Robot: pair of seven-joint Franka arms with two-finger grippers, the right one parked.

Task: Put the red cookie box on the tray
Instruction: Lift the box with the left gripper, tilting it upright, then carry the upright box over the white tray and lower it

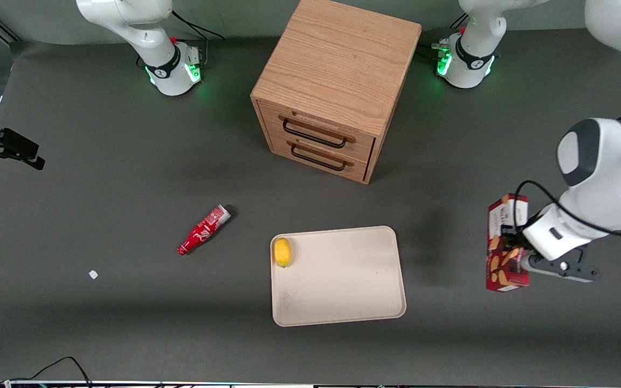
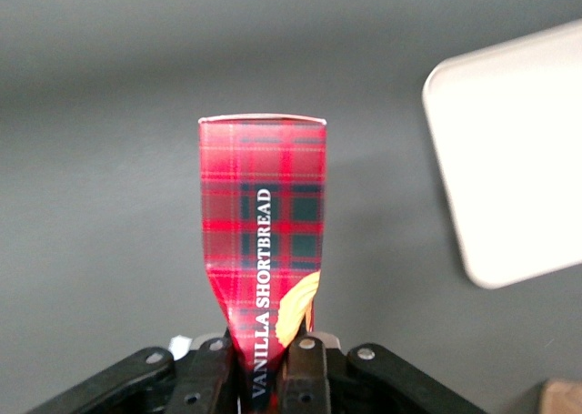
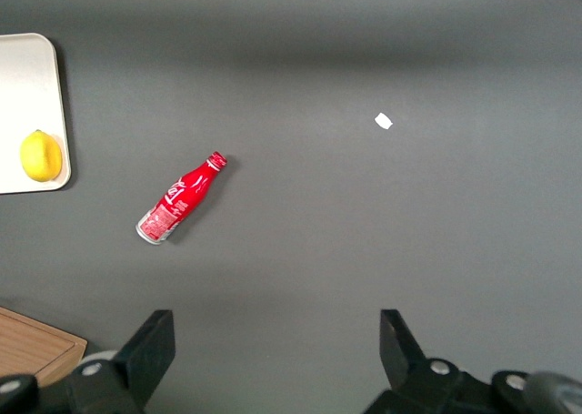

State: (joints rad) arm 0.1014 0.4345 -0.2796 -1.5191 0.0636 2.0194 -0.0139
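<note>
The gripper (image 1: pixel 511 253) is clamped on the red cookie box (image 1: pixel 506 249), which hangs in the air toward the working arm's end of the table (image 1: pixel 127 194), well apart from the tray (image 1: pixel 343 302). In the wrist view the fingers (image 2: pixel 307 364) pinch the box (image 2: pixel 264 241) so hard that its walls cave inward at the grip: a light, thin cardboard carton, likely easy to crush, and the biscuits inside probably break easily. A hold across the flat faces nearer the middle would likely deform it less. The tray has only a low rim, and most of its surface is bare; a lemon (image 1: pixel 282 251) sits in one corner, toward the parked arm's end. The drawer cabinet (image 1: pixel 337 86) stands farther from the front camera than the tray, and the red bottle (image 1: pixel 203 229) lies toward the parked arm's end, so the path across looks open
</note>
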